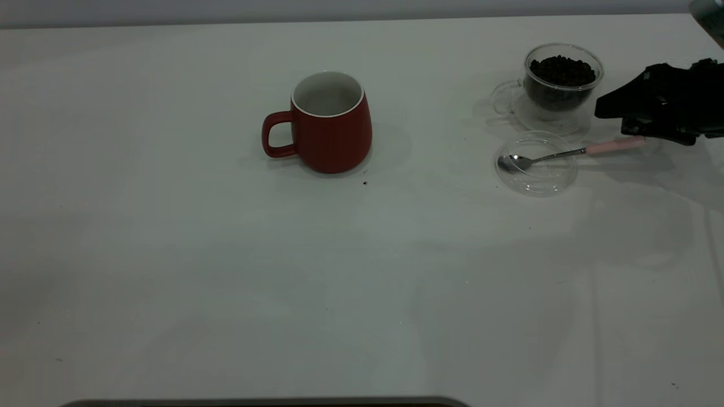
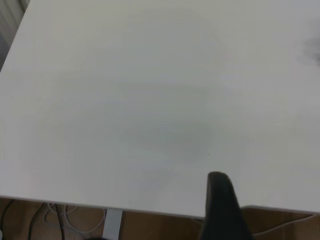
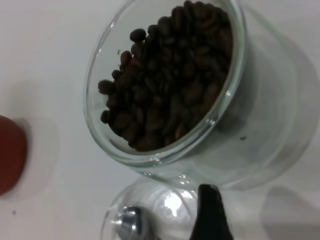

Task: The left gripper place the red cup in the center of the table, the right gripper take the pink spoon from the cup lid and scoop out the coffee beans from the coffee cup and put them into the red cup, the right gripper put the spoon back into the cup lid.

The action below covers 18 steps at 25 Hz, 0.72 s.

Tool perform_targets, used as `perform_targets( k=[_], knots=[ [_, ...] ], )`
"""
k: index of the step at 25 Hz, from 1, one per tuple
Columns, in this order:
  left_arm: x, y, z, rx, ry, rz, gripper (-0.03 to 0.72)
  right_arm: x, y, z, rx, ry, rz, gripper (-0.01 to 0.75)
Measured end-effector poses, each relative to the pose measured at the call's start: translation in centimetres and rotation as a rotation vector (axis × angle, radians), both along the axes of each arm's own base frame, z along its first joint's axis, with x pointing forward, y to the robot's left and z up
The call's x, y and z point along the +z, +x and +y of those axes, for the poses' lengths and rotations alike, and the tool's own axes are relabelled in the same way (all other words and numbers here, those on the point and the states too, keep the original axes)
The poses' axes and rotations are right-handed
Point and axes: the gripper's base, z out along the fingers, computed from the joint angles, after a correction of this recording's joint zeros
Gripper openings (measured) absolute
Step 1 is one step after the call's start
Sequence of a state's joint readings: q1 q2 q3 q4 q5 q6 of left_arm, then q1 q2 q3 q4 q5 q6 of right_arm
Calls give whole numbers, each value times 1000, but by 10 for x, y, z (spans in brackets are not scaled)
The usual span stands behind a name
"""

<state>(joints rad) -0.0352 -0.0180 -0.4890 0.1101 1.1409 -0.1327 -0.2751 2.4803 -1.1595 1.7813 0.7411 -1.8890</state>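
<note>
The red cup stands upright near the middle of the table, handle to the left; its white inside looks empty. Its edge shows in the right wrist view. The coffee cup holds coffee beans at the far right; the beans also show in the right wrist view. The pink spoon lies with its bowl in the cup lid, handle pointing right. My right gripper hovers just above the pink handle end, beside the coffee cup. My left gripper is outside the exterior view, at the table's edge.
A small dark speck lies just in front of the red cup. A dark strip runs along the table's near edge. In the left wrist view, the table edge has cables and brown floor below it.
</note>
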Motion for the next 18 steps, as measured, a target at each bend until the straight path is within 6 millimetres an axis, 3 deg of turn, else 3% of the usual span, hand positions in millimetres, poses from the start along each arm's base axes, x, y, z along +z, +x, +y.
perform_targets(
  k=[5,8,14,18],
  knots=[
    [0,0,0,0,0,0,538,0,0,0,40,-114,22,589],
    [0,0,0,0,0,0,538,13,4,-5,42,-229,17,589],
    [0,0,0,-1,2,0,538,72,16,-27,-171,-425,-7,589],
    [0,0,0,-1,2,0,538,118,-1,-32,-445,-696,85,589]
  ],
)
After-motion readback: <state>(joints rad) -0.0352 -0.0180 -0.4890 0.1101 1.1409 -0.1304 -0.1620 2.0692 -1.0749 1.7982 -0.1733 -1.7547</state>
